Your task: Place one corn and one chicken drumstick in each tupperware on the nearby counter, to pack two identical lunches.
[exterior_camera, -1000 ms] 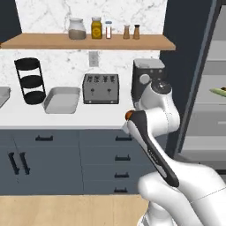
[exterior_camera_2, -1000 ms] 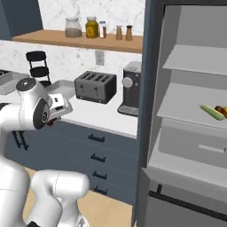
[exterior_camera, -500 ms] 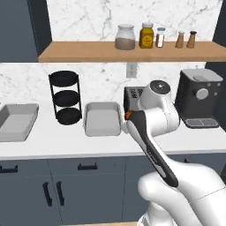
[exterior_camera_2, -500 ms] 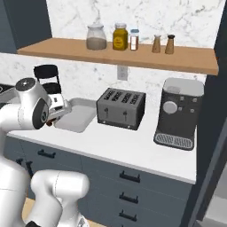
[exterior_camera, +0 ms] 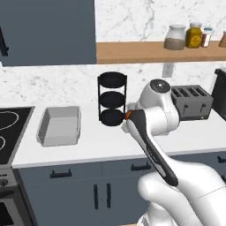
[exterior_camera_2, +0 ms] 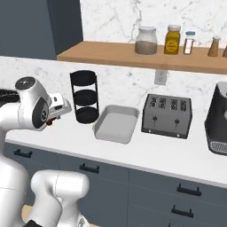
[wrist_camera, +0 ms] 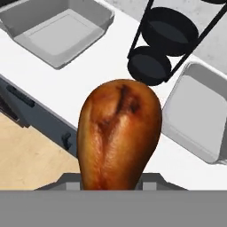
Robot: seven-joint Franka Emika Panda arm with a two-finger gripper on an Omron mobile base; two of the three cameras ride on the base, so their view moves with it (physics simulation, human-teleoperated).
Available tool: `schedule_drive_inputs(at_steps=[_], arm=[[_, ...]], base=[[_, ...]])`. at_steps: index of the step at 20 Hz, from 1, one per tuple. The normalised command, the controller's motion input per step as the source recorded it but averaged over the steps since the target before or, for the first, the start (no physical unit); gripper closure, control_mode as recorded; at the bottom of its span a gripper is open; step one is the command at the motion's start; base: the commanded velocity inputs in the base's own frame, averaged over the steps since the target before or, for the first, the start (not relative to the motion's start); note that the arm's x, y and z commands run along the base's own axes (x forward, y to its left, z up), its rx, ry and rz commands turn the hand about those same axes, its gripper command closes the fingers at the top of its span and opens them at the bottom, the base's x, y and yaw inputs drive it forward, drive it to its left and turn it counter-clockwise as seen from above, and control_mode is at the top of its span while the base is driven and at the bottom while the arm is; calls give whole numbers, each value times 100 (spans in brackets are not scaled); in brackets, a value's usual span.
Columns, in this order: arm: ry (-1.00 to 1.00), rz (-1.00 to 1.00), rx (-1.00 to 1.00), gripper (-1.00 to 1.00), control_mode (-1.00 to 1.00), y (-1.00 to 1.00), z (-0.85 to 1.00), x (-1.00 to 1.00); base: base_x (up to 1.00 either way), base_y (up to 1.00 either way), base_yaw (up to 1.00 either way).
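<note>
Drumstick: chicken drumstick [wrist_camera: 119,137] is clamped in the gripper [wrist_camera: 113,179], meaty end pointing away from the hand, long axis running along the gripper's line of sight; bone end probably down between the jaws, hidden
Jaws: drawn in narrow on the drumstick; fingertips hidden behind the meat
Target relation: hand hangs above the counter's front edge; one tupperware [wrist_camera: 57,27] lies ahead on one side, second tupperware [wrist_camera: 198,116] ahead on the other, black three-tier stand [wrist_camera: 170,33] between them
Nearer tray: second one seems closer to the drumstick, hard to be sure from this tilted view
Tray contents: both look empty, no corn visible in either
Surface: counter [exterior_camera: 101,143] is flat white, black stand between the trays; dark drawers below
Room: stovetop [exterior_camera: 9,132] beside the first tray [exterior_camera: 59,126]; toaster [exterior_camera_2: 167,115] beside the second [exterior_camera_2: 116,123]; wooden shelf [exterior_camera_2: 146,60] with jars above
Next move needs: carry forward over a tray, lower, release
</note>
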Motion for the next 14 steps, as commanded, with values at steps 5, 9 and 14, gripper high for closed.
schedule_drive_inputs(at_steps=[5, 9, 14], arm=[[0, 0, 0, 100, 100, 0, 0, 0], [0, 0, 0, 100, 100, 0, 0, 0], [6, -5, 0, 100, -100, 45, -46, 100]], base=[[38, 100, -18], [74, 100, -20], [0, 0, 0]])
